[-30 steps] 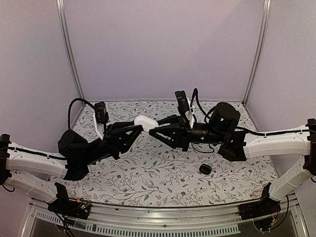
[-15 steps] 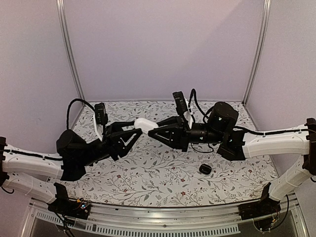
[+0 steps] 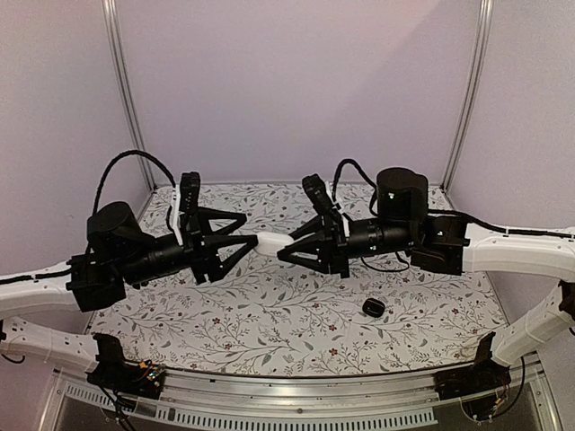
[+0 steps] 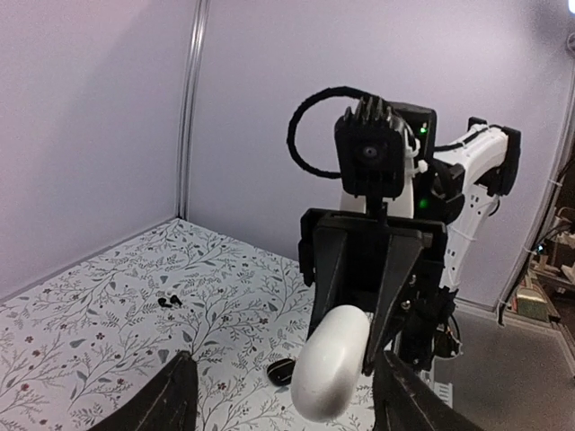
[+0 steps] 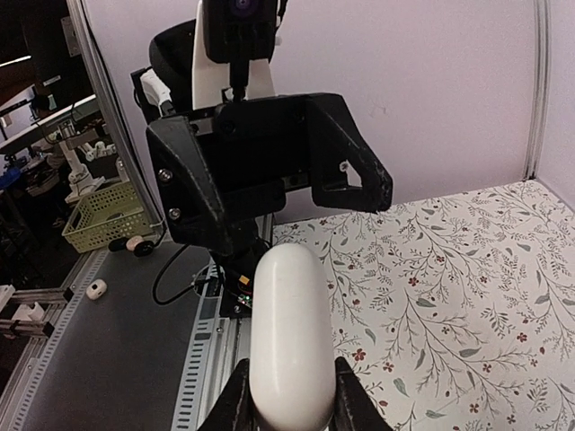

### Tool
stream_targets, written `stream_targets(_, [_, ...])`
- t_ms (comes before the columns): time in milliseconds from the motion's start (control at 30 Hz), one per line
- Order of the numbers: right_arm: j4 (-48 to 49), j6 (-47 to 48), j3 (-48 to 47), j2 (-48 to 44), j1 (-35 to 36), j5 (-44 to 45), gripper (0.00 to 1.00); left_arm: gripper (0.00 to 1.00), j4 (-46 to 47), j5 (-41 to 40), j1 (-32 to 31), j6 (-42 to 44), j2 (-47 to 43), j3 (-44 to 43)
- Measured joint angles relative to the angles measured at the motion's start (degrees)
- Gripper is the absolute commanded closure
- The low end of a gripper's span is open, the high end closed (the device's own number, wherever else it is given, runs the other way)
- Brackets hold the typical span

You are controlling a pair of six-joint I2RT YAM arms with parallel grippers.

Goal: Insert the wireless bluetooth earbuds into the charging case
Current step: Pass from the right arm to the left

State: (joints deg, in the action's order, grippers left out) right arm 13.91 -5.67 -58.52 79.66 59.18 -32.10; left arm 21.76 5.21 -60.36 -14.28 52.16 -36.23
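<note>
The white pebble-shaped charging case (image 3: 269, 242) hangs in the air over the middle of the table, lid closed. My right gripper (image 3: 286, 244) is shut on its right end; in the right wrist view the case (image 5: 287, 341) sits clamped between the fingers (image 5: 235, 400). My left gripper (image 3: 251, 229) stands open just left of the case, its jaws apart from it. Seen from the left wrist, the case (image 4: 332, 359) fills the centre between my spread fingers (image 4: 171, 395). Two tiny dark earbuds (image 4: 167, 301) lie together on the floral table.
A black rounded case (image 3: 373, 308) lies on the floral table (image 3: 269, 314) near the front right, also visible under the white case (image 4: 283, 371). Purple walls with metal posts (image 3: 126, 90) enclose the table. The right arm's body (image 3: 503, 247) stretches across the right side.
My left gripper has opened and let go of the white case, but has stayed close beside it. The right gripper keeps hold of the case.
</note>
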Motion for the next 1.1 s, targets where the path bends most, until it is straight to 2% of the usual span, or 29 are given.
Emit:
stream_targets(200, [-12.92, 8.37, -4.66, 0.11, 0.0, -0.22, 0.97, 0.34, -15.19, 5.16, -0.02, 5.05, 1.01, -7.39])
stream_targets(367, [-23.04, 12.96, -5.57, 0.79, 0.2, -1.11, 0.98, 0.36, -24.15, 7.96, 0.0, 7.72, 2.43, -8.74])
stream_targets(533, [-29.16, 15.26, -6.99, 1.9, 0.59, -0.85, 0.98, 0.37, -31.67, 9.94, 0.0, 9.66, 6.14, -12.07])
stream_targets(767, [-36.81, 17.53, -9.53, 3.26, 1.2, 0.24, 0.98, 0.37, -36.65, 14.14, -0.02, 11.37, 8.74, -14.82])
stream_targets(1100, [-40.81, 19.06, -11.28, 4.85, 1.68, 0.17, 0.98, 0.38, -38.8, 18.14, -0.02, 13.09, 14.08, -17.33])
